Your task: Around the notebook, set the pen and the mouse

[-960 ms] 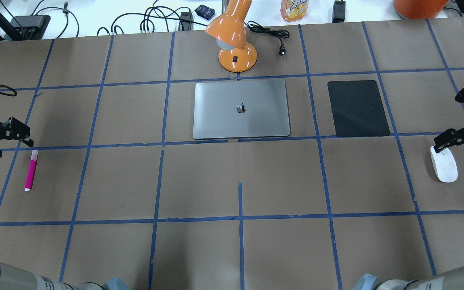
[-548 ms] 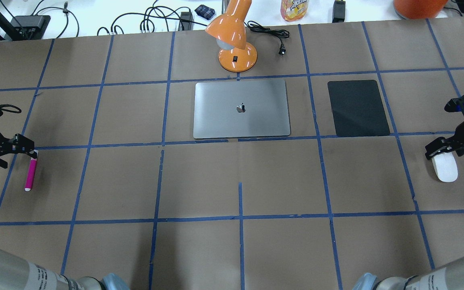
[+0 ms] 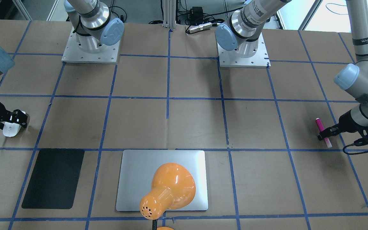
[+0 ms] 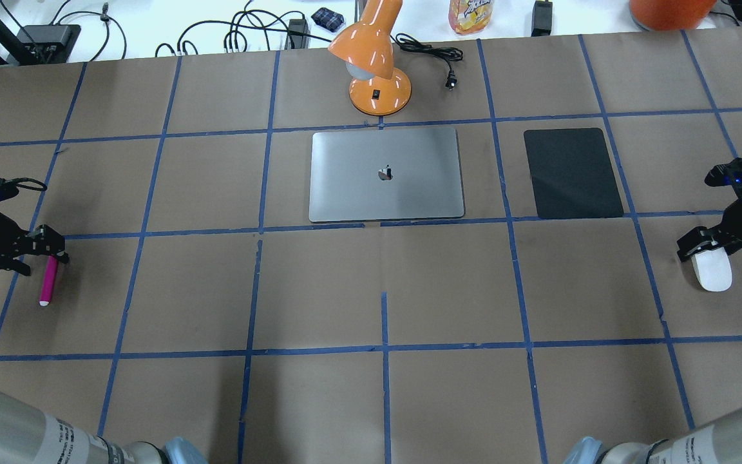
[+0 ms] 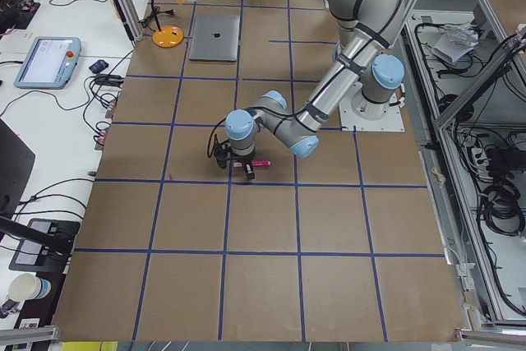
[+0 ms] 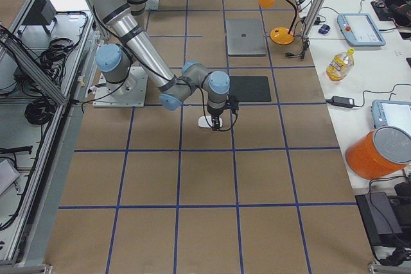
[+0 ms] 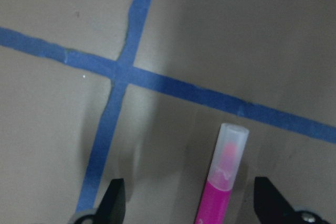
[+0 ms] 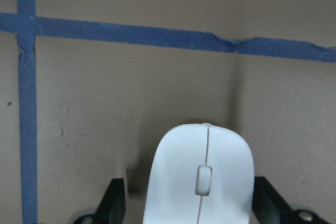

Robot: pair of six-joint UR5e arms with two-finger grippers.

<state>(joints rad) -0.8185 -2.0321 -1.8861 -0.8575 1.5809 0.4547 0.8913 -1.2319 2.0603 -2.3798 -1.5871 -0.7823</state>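
The magenta pen point(image 4: 47, 285) lies flat at the far left of the table. My left gripper point(image 4: 50, 250) is low over the pen's far end. In the left wrist view the pen point(image 7: 223, 182) lies between the two spread fingers point(image 7: 113, 203), touching neither, so the gripper is open. The white mouse point(image 4: 713, 274) rests at the far right. My right gripper point(image 4: 699, 248) straddles the mouse's far end. The mouse point(image 8: 202, 177) fills the gap between the open fingers point(image 8: 268, 203). The silver notebook point(image 4: 386, 174) lies at the middle back, far from both.
An orange desk lamp point(image 4: 374, 64) stands just behind the notebook and leans over it in the front-facing view. A black mat point(image 4: 572, 173) lies to the notebook's right. Blue tape lines grid the brown table point(image 4: 384, 290). Cables and a bottle sit along the back edge.
Both grippers have come nearer the robot and lower. The left one now covers the pen's far end, and the right one sits over the mouse's far end. Neither object has moved.
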